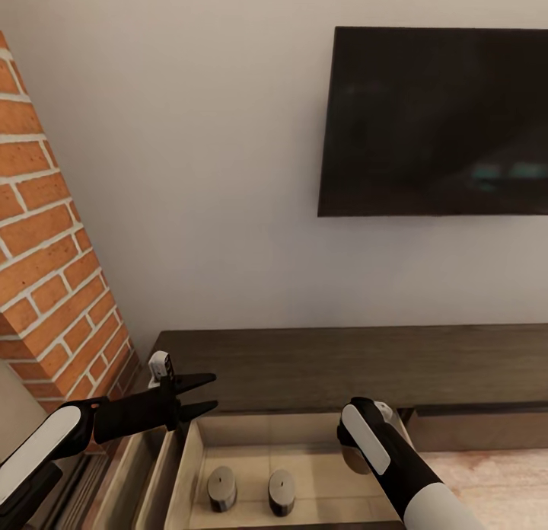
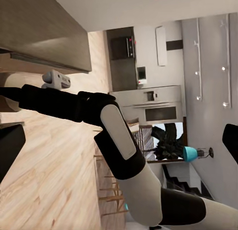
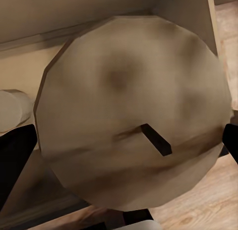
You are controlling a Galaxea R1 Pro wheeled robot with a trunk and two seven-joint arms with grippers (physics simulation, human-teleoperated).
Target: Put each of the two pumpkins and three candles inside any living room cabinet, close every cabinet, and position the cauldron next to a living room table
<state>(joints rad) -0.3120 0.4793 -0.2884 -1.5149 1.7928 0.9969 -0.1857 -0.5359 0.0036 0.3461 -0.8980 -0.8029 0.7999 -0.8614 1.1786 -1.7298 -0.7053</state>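
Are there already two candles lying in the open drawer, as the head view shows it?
Yes, two candles stand upright on the floor of the open drawer.

Left arm enters from the lower left of the head view, white forearm leading into a black wrist, extended roughly level toward the right. Left gripper [image 1: 205, 393]: two black fingers parted, nothing between them. Right arm rises from the lower right edge, white-and-black forearm angled up and leftward, wrist bent so the gripper points downward behind the forearm. Right gripper [image 3: 130, 141]: its dark fingers [image 3: 15, 160] show at either side of a tan candle [image 3: 134, 116] in the right wrist view, jaws closed against it.
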